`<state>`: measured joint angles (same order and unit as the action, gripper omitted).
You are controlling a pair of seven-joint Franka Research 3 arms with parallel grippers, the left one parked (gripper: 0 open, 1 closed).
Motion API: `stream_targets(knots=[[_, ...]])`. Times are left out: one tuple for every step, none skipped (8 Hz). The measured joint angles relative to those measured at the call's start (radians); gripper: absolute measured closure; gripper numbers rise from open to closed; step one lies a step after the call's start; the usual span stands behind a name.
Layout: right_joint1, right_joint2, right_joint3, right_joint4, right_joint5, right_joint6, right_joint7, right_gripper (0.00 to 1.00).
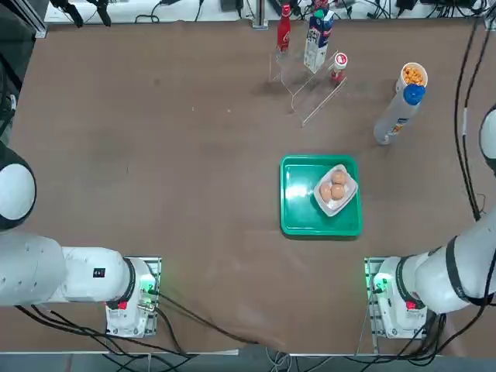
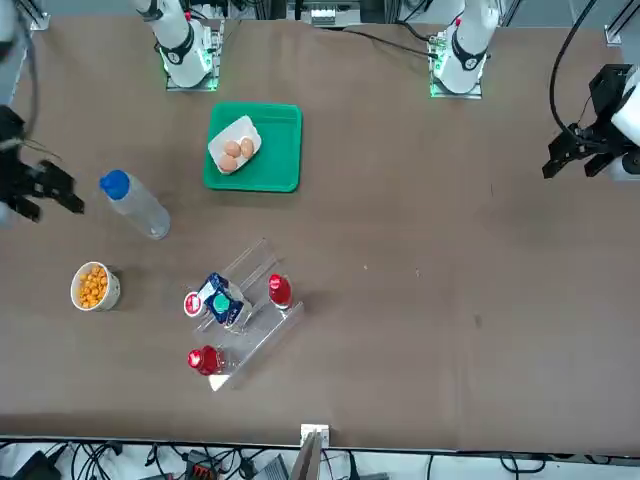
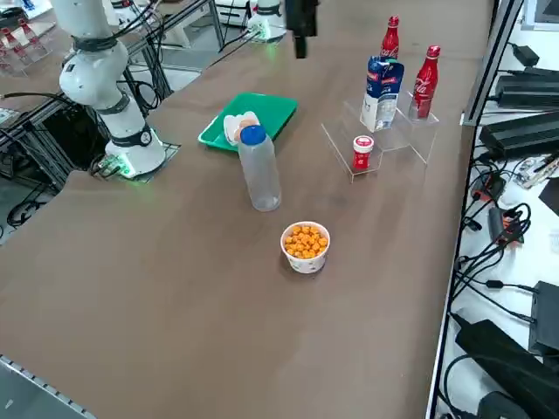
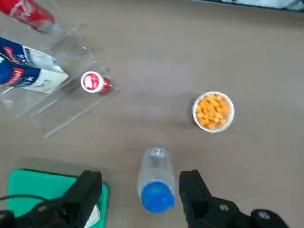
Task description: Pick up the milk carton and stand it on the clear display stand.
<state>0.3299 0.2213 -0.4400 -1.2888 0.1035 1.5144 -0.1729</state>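
The milk carton (image 1: 318, 39) (image 2: 220, 298) (image 3: 382, 92) (image 4: 28, 71), white and dark blue with a green cap, stands upright on the clear display stand (image 1: 318, 97) (image 2: 255, 332) (image 3: 395, 144) (image 4: 61, 111) at the table's far side. My right gripper (image 2: 55, 190) (image 4: 140, 187) hangs high over the table's right part, well away from the carton. It is open and holds nothing. In the wrist view its fingers (image 4: 88, 190) frame a bottle far below.
A clear bottle with a blue cap (image 1: 397, 112) (image 3: 259, 170) stands beside a cup of orange balls (image 1: 413, 75) (image 3: 306, 244). A green tray (image 1: 298, 221) (image 2: 280, 150) holds a dish of eggs. Two red bottles (image 3: 425, 80) and a small red can (image 3: 362, 151) share the stand.
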Motion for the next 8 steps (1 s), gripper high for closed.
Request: stream_targets(knots=[[-0.002,-0.036,-0.015,-0.029,-0.017,-0.009,0.0,0.0],[-0.002,-0.07,-0.022,-0.061,-0.039,-0.011,0.001,0.0],[-0.002,-0.096,-0.022,-0.085,-0.049,-0.022,0.004,0.0],[-0.001,-0.116,-0.022,-0.095,-0.051,-0.047,0.006,0.0],[0.0,-0.135,-0.022,-0.097,-0.052,-0.072,0.007,0.0],[0.001,-0.155,-0.021,-0.097,-0.053,-0.096,0.009,0.0],[-0.001,-0.176,-0.015,-0.098,-0.06,-0.121,0.009,0.0],[-0.019,-0.193,0.019,-0.103,-0.089,-0.147,0.009,0.0]])
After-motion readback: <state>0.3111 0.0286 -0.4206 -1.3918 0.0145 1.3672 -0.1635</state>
